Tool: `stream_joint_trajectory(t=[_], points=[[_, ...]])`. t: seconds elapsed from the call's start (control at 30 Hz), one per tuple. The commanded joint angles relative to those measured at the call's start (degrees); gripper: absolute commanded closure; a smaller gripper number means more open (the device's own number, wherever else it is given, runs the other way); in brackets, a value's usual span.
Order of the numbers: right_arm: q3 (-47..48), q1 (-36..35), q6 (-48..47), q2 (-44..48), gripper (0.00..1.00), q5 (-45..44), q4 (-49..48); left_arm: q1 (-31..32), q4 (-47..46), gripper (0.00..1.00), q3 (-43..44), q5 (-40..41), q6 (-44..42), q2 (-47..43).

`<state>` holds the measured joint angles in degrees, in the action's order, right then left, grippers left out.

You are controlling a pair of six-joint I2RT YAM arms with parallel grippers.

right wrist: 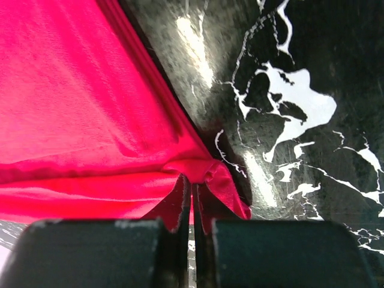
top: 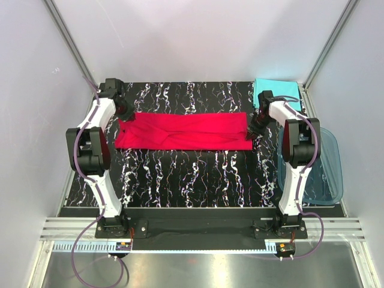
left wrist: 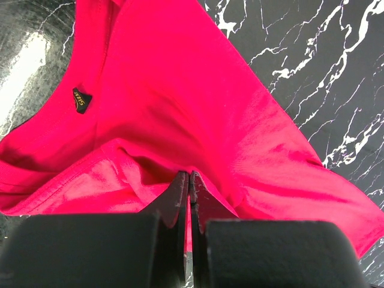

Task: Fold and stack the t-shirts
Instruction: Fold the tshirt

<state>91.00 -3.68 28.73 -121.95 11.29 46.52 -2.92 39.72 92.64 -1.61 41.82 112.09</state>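
The red t-shirt (top: 183,131) lies stretched in a long band across the far half of the black marbled table. My left gripper (top: 125,114) is shut on its left end; the left wrist view shows the jaws (left wrist: 189,175) pinching red cloth (left wrist: 180,96) near the collar label. My right gripper (top: 254,130) is shut on the shirt's right corner, seen in the right wrist view (right wrist: 192,180) with the red cloth (right wrist: 72,108) bunched at the tips. The turquoise t-shirt (top: 276,91) lies folded at the far right corner, behind the right arm.
A translucent blue plastic tub (top: 321,168) stands at the table's right edge beside the right arm. White walls close in the table (top: 192,174) on three sides. A metal rail runs along the near edge.
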Motion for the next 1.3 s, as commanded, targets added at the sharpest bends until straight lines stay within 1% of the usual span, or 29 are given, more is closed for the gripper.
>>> stream_joint_trajectory(t=[0.0,0.13,0.33,0.37,0.47,0.5,0.57,0.73,0.77,0.8,0.83,0.87,0.93,0.97,1.07,1.13,1.17,1.2,1.27], points=[[3.04,0.61,-0.26,-1.0,1.0,-0.13,0.59,-0.33,-2.11,1.0,0.17,-0.5,-0.43,0.32],[4.18,0.61,-0.43,-1.62,0.98,0.05,0.85,-0.42,-2.37,1.0,-0.53,-0.33,-0.43,0.41],[4.8,0.69,-0.43,-1.45,0.92,-0.56,0.94,-0.77,-2.63,1.0,-2.46,-0.5,-0.69,0.14],[4.89,0.69,-0.43,-1.45,0.89,-0.74,0.85,-0.77,-2.9,1.0,-2.64,-0.5,-0.52,0.06],[5.06,0.78,-0.43,-1.45,0.87,-1.01,0.32,-0.86,-3.16,1.0,-3.43,-0.68,-0.08,-0.12],[5.15,0.78,-0.34,-1.27,0.85,-1.18,0.15,-0.86,-3.42,1.0,-3.61,-0.85,-0.08,-0.21],[4.71,0.87,-0.26,-0.4,0.83,-1.01,-1.16,-0.86,-3.69,1.0,-4.05,-0.86,-0.16,-0.56],[4.18,0.78,-0.17,2.15,0.65,-0.74,-2.32,-1.13,-6.23,1.0,-6.94,-1.38,-0.78,-2.93],[4.1,0.78,-0.34,2.42,0.63,-0.66,-1.88,-1.13,-7.11,0.97,-7.47,-1.82,-1.21,-3.89],[4.01,0.87,-0.6,3.38,0.62,-0.74,-1.44,-1.13,-7.81,0.93,-7.91,-2.43,-1.48,-4.42],[3.23,0.78,-0.95,4.0,0.59,-0.83,-1.09,-1.04,-8.6,0.87,-9.31,-2.78,-1.83,-5.12],[2.61,0.78,-1.04,5.57,0.58,-1.09,-1.0,-0.95,-9.74,0.79,-10.02,-2.96,-2.18,-6.87],[0.68,0.96,-1.75,7.16,0.55,-1.53,-0.3,-0.6,-10.72,0.73,-11.42,-2.62,-3.15,-8.46],[0.32,0.78,-2.18,7.77,0.53,-1.97,0.14,-0.6,-10.98,0.73,-11.69,-2.53,-3.24,-10.04],[-0.56,0.7,-3.94,10.06,0.5,-3.12,0.15,0.19,-11.95,0.73,-11.7,-3.67,-3.68,-12.33],[-0.91,0.7,-4.12,10.33,0.51,-2.24,-0.46,1.86,-11.86,0.72,-11.26,-3.58,-4.55,-13.3],[-1.17,0.78,-3.86,10.16,0.52,-1.37,-0.82,2.47,-12.12,0.72,-11.34,-4.54,-4.73,-14.0],[-1.7,0.52,-2.55,9.89,0.57,1.08,-1.25,4.04,-12.04,0.73,-11.34,-5.24,-4.73,-14.09],[-2.32,0.0,-1.14,9.45,0.64,2.16,-2.75,5.9,-12.21,0.76,-11.08,-6.91,-4.82,-13.57]])
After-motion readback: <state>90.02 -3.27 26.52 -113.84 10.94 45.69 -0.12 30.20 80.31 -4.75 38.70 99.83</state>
